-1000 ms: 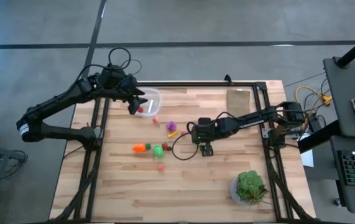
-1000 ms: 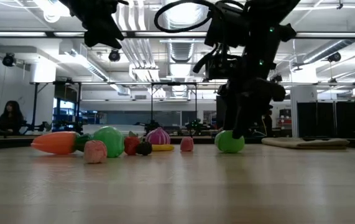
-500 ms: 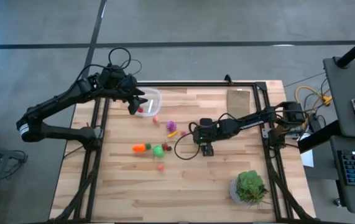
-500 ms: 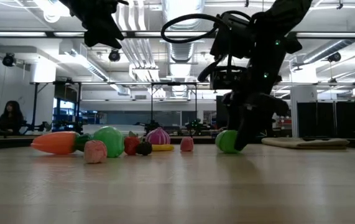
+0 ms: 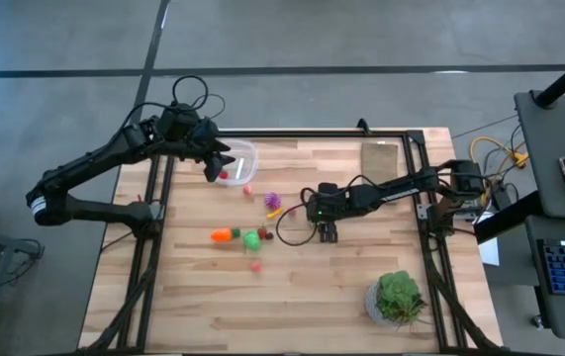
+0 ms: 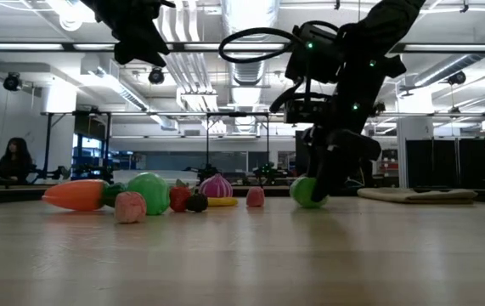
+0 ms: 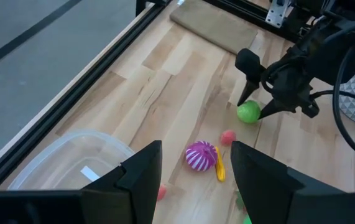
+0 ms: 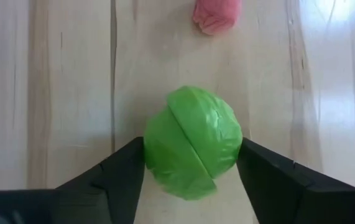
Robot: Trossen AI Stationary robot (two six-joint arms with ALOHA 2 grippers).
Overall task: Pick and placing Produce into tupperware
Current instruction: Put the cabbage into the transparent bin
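My right gripper (image 8: pixel 193 180) is down at the table's middle (image 5: pixel 324 232), shut on a green toy ball (image 8: pixel 193 143), also seen in the left wrist view (image 7: pixel 248 112). My left gripper (image 7: pixel 196 163) is open and holds nothing. It hovers over the clear tupperware (image 5: pixel 240 158) at the table's far left. A small red piece (image 5: pixel 225 175) lies inside the tupperware. On the table rest an orange carrot (image 5: pixel 223 235), a second green ball (image 5: pixel 252 238), a purple cluster (image 5: pixel 272 200), a yellow bit (image 5: pixel 276 211) and red pieces (image 5: pixel 255 265). My right gripper pinches the green ball across its widest part, with one finger (image 8: pixel 124 177) on each side (image 8: pixel 152 146). The fingers come from above, slanting down. The ball's underside (image 6: pixel 308 202) looks level with the tabletop.
A flat tan board (image 5: pixel 381 158) lies at the far right of the table. A leafy plant in a white pot (image 5: pixel 398 297) stands at the near right. Black frame rails (image 5: pixel 158 208) run along both table sides. A person (image 6: pixel 11 161) sits far off in the room.
My right gripper has come down a little. The green ball at its fingertips has slid slightly toward the table's left along the table.
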